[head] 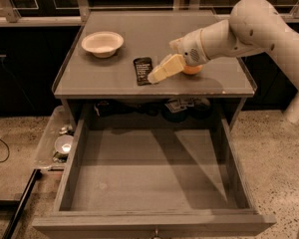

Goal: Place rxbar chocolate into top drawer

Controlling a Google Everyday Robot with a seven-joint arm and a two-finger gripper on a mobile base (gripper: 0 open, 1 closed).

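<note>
The cream two-finger gripper (155, 75) hangs low over the grey tabletop (109, 63), its tip just beside the small flat black rxbar chocolate wrapper (142, 70). It is spread wide open. It holds nothing. The wide grey wooden top drawer (154, 171) stands pulled open below, over a speckled floor (276, 148).

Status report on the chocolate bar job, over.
Gripper low beside rxbar chocolate. Bar flat on tabletop, not in top drawer. Drawer open, bare. Orange ball behind gripper.
</note>
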